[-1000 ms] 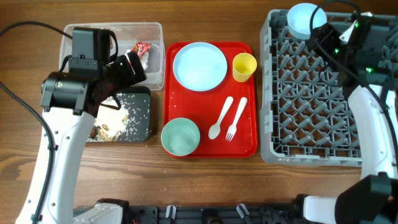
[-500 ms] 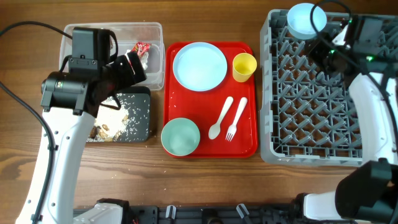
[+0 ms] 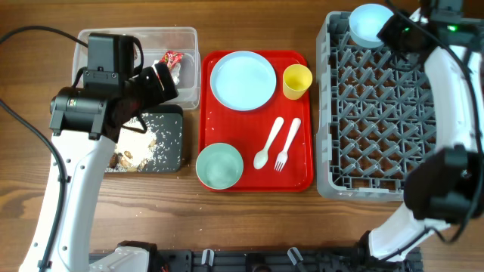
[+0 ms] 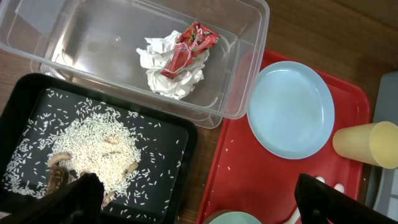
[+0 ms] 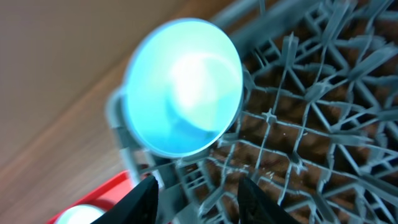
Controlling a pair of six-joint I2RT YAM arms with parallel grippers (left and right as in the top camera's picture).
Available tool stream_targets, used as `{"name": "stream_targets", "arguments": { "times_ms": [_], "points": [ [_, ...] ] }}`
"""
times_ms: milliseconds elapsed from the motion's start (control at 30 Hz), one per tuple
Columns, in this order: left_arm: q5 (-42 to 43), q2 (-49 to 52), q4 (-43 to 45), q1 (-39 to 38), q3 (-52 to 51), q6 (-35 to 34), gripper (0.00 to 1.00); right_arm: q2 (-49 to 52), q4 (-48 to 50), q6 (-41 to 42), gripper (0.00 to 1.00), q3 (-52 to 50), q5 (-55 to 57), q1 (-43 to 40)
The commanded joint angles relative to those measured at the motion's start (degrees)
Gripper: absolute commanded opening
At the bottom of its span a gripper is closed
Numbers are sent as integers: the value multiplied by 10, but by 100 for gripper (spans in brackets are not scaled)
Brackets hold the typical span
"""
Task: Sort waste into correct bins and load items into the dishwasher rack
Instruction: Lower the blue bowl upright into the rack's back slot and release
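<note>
The grey dishwasher rack point(image 3: 382, 113) holds one pale blue bowl point(image 3: 369, 23) in its far left corner; the bowl takes up part of the right wrist view point(image 5: 183, 87). My right gripper point(image 5: 198, 200) is open and empty, above the rack beside that bowl. My left gripper point(image 4: 193, 198) is open and empty, above the black tray point(image 3: 168, 140) with rice scraps point(image 4: 93, 146). The clear tub point(image 3: 189, 72) holds the white napkin point(image 4: 165, 68) and the red wrapper point(image 4: 189, 46). The red tray point(image 3: 302, 170) carries the plate point(image 3: 243, 80), a mint bowl point(image 3: 219, 165), the yellow cup point(image 3: 296, 81), the spoon point(image 3: 268, 143) and the fork point(image 3: 286, 143).
The rack sits at the right edge of the wooden table point(image 3: 249, 219). The left arm point(image 3: 83, 136) reaches over the black tray and tub. Cables trail at the far left and far right.
My right gripper has moved a little way back above the rack, near the bowl in the corner. The left arm has not moved.
</note>
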Motion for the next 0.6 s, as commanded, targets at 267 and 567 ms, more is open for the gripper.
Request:
{"name": "stream_targets", "arguments": {
  "times_ms": [267, 567],
  "points": [
    [-5, -1, 1, 3, 7, 7, 100, 60, 50, 19, 34, 0, 31, -2],
    [-5, -1, 1, 3, 7, 7, 100, 94, 66, 19, 32, 0, 31, -3]
  ]
}}
